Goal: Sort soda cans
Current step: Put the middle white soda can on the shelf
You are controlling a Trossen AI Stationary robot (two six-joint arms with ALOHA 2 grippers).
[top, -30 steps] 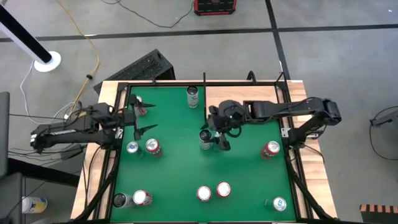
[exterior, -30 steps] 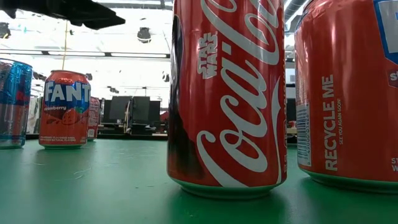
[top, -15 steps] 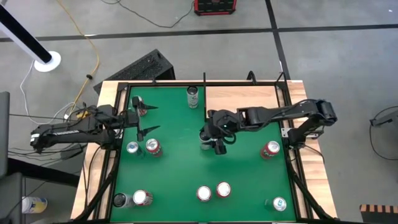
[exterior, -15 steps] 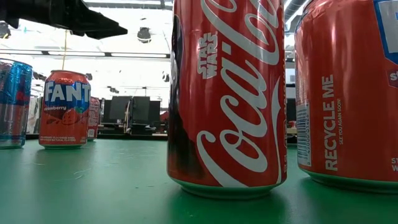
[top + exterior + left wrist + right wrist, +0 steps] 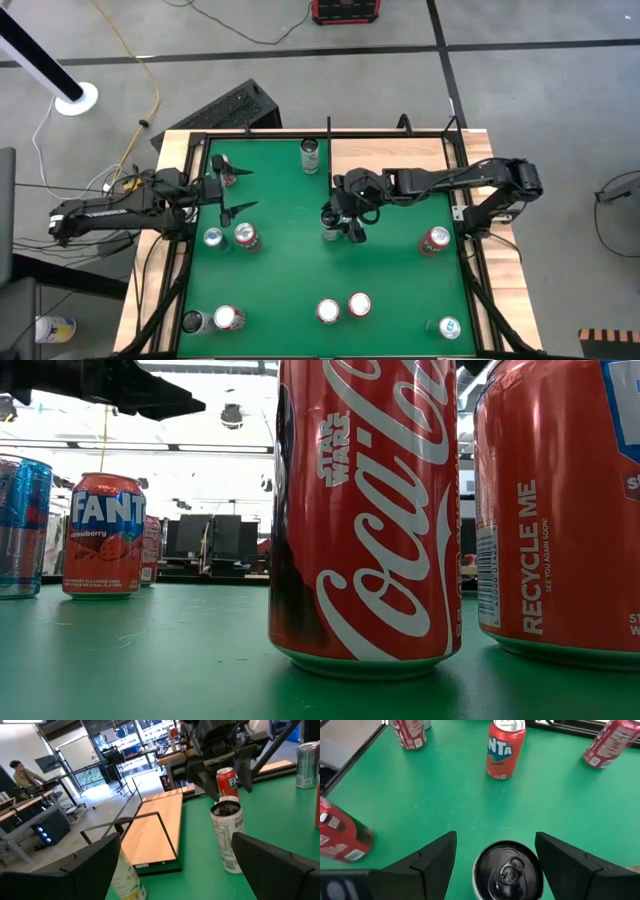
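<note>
**Soda cans: right arm positioned over centre can**

Left end effector (image 5: 228, 190) waits spread wide and empty near the worktop (image 5: 290, 260) left edge. At centre, a silver can (image 5: 331, 224) stands upright, axis vertical, directly below the right end effector (image 5: 495, 865). Its fingers (image 5: 432, 860) straddle the can, open, apparently not yet touching. Other cans stand scattered.

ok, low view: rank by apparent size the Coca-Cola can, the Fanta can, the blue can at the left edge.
1. Coca-Cola can, largest, but it sits nearest the camera.
2. and 3. Fanta can and blue can: look alike; the blue one is cut by the frame, so unranked.
</note>
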